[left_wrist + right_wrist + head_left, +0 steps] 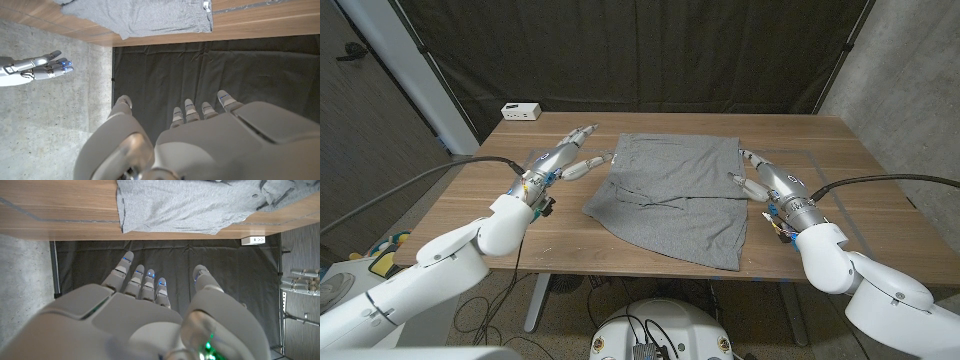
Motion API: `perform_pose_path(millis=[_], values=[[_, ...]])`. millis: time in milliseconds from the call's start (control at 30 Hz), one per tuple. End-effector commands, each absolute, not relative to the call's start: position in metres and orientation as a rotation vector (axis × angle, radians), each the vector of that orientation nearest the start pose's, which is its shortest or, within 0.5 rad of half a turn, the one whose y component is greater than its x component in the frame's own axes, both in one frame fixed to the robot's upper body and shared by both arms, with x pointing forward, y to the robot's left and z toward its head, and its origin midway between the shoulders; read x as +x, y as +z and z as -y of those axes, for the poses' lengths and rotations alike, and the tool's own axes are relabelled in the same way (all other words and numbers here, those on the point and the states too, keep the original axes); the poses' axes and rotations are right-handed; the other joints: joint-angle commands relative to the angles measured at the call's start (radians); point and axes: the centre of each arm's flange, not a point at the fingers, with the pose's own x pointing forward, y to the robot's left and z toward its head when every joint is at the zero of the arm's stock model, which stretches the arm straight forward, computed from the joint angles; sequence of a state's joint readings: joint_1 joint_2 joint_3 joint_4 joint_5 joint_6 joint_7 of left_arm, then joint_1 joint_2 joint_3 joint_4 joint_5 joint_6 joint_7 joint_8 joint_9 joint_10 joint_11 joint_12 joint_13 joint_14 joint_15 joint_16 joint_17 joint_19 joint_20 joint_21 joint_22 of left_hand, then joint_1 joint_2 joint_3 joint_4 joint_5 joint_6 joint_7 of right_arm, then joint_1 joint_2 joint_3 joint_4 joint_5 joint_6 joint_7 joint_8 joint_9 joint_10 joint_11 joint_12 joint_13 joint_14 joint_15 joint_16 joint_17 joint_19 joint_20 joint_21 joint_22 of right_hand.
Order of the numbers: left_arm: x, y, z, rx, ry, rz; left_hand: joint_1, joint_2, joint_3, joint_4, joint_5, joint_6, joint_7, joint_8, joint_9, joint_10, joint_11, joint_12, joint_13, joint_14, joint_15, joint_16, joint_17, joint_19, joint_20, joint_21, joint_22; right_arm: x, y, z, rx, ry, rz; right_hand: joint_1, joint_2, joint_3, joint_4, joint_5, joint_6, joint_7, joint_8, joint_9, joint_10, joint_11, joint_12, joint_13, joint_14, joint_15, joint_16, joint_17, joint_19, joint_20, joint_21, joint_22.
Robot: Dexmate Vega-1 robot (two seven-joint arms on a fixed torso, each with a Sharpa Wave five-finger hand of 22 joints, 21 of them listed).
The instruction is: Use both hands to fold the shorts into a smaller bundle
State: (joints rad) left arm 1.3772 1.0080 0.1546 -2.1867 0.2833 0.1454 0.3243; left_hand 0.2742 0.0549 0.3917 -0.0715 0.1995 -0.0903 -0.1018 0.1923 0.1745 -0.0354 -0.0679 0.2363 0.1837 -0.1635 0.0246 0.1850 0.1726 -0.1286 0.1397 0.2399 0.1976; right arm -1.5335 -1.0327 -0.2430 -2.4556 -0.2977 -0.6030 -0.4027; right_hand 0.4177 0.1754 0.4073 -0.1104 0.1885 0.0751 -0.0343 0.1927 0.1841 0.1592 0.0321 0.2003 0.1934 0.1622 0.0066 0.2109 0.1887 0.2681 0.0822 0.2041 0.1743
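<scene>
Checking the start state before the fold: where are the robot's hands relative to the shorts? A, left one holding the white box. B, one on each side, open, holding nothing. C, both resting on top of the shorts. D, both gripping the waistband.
B: the left hand and right hand flank the shorts, fingers apart, holding nothing.

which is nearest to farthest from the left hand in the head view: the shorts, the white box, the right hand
1. shorts, just beside the left hand, mid-table.
2. white box, at the far left corner.
3. right hand, across the shorts on the right side.
</scene>
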Motion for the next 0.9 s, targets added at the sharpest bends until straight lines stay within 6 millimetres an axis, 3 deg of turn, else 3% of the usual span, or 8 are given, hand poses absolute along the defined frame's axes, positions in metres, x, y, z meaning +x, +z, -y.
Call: perform_pose_path(millis=[33,900], values=[[0.454,-0.016,-0.277,1.207,0.112,0.76,0.014,-0.001,0.0,-0.009,-0.001,0.008,-0.002,0.004,0.003,0.008,-0.003,0.002,0.006,0.011,0.002,0.003,0.001,0.016,0.005,0.005,0.002,0.408,-0.081,0.239,-1.207,-0.218,0.487,0.009,0.0,0.002,0.006,-0.003,0.004,-0.007,0.004,0.002,0.005,-0.005,0.005,0.001,0.006,-0.012,0.007,0.004,0.009,0.001,0.003,0.003],[0.447,-0.031,-0.281,1.324,0.113,0.658,0.037,-0.003,0.003,-0.031,0.001,0.027,-0.004,0.008,0.004,0.037,-0.011,0.005,0.006,0.022,-0.002,0.003,0.0,0.032,0.0,0.008,0.002,0.391,-0.108,0.227,-1.259,-0.2,0.402,0.018,-0.002,0.002,0.006,-0.006,0.009,-0.009,0.005,0.003,0.016,-0.011,0.006,0.002,0.017,-0.02,0.01,0.005,0.016,0.0,0.004,0.003]])
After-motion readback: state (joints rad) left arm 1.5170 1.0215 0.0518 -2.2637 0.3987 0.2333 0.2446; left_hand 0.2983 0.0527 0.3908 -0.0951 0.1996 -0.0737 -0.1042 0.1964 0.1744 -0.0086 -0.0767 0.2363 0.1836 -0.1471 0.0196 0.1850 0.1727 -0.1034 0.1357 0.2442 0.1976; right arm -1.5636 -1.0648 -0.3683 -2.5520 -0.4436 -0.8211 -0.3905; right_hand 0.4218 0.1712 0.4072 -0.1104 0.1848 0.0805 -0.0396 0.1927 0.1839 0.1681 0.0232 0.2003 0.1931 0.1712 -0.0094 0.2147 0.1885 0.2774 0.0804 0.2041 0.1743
